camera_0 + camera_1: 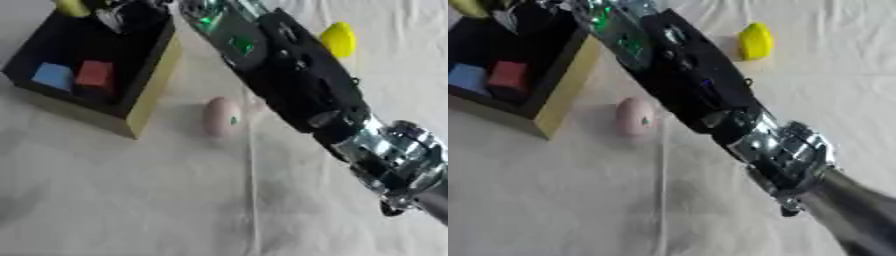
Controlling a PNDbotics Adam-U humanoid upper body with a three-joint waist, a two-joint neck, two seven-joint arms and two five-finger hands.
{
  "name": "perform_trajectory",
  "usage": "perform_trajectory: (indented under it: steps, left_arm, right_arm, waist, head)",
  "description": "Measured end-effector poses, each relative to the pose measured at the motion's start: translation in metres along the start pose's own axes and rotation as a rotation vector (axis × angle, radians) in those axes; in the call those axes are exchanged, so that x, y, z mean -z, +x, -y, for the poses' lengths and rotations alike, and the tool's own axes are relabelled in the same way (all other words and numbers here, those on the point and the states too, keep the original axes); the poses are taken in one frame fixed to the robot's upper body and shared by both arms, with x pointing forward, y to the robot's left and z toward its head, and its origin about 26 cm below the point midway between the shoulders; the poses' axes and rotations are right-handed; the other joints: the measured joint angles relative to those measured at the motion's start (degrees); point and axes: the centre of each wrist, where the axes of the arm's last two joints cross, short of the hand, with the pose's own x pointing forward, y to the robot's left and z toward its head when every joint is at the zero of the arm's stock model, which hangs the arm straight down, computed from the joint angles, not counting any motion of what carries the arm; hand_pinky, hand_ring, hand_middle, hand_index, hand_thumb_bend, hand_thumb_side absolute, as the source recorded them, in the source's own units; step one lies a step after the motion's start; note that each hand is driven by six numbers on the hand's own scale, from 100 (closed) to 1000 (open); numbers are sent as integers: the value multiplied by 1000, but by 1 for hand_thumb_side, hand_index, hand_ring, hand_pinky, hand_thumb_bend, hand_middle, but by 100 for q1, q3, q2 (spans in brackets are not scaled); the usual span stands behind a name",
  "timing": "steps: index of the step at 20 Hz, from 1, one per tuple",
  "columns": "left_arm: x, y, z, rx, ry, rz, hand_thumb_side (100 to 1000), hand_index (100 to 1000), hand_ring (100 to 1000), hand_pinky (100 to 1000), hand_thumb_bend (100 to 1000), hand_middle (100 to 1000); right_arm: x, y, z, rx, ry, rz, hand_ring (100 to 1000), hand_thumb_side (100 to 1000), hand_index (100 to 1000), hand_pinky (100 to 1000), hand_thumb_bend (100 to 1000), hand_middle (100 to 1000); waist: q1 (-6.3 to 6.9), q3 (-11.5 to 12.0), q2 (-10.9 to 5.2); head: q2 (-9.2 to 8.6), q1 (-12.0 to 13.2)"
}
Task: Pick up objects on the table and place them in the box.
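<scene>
Reaching from the lower right corner, the robot's right hand [131, 17] sits over the far end of the black open-topped box with pale wooden sides [149, 95]; its fingers blur into the dark interior, so whether they are spread or curled I cannot tell. At the box's far left corner a yellow rounded object [72, 7] shows just beside the hand, but contact cannot be judged. Inside the box, near its front left, lie a blue block [53, 75] and a red block [94, 74] side by side. Right of the box, on the white cloth-covered table [131, 200], a pink egg-shaped object [222, 116] lies just beside the black forearm. Farther right of the box, past the arm, a yellow lemon-like object [755, 41] shows whole in the right eye view; the left eye view has the arm covering its edge.
</scene>
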Motion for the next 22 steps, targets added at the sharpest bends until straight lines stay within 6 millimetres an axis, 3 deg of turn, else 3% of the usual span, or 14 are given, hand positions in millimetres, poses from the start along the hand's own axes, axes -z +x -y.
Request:
perform_trajectory:
  steps: [3, 6, 9, 10, 12, 13, 16, 22]
  left_arm:
    - [8, -1, 6, -43, -37, 12, 407, 801, 688, 714, 471, 650]
    - [10, -1, 10, -71, -61, 8, 415, 801, 687, 714, 466, 649]
    - [9, -2, 11, -81, -70, -4, 424, 801, 687, 713, 460, 648]
    - [8, -2, 11, -81, -71, -9, 427, 801, 687, 713, 459, 648]
    - [6, -2, 10, -79, -70, -21, 433, 801, 687, 713, 456, 647]
    - [5, -2, 10, -78, -69, -27, 436, 802, 687, 713, 455, 647]
    - [3, -3, 11, -80, -64, -42, 438, 805, 687, 714, 456, 648]
    - [-1, -3, 10, -75, -60, -65, 436, 804, 688, 714, 458, 649]
  right_arm:
    - [5, -10, -18, -18, 17, -52, 596, 100, 561, 722, 100, 445]
    - [6, -19, -33, -46, 37, -92, 636, 100, 592, 738, 100, 479]
    - [4, -25, -42, -84, 80, -101, 801, 100, 803, 803, 100, 700]
    - [3, -26, -44, -94, 98, -97, 848, 131, 845, 831, 100, 755]
    - [3, -26, -44, -106, 123, -88, 891, 395, 871, 864, 151, 798]
    - [3, -25, -42, -113, 127, -85, 902, 467, 881, 875, 203, 805]
    - [3, -22, -30, -141, 105, -82, 912, 462, 883, 880, 229, 811]
    - [-2, -20, -6, -146, 24, -97, 861, 327, 852, 849, 117, 755]
  waist:
    - [-98, 210, 0]
    - [-118, 266, 33]
    - [-129, 206, 51]
    - [-129, 186, 55]
    - [-129, 158, 56]
    - [-129, 143, 56]
    - [-129, 103, 56]
    - [-129, -36, 49]
  head:
    - [-50, -230]
    - [-92, -325]
    - [-111, -313]
    - [-111, -301]
    - [-111, -258]
    - [-110, -242]
    - [-104, -193]
    - [-30, -124]
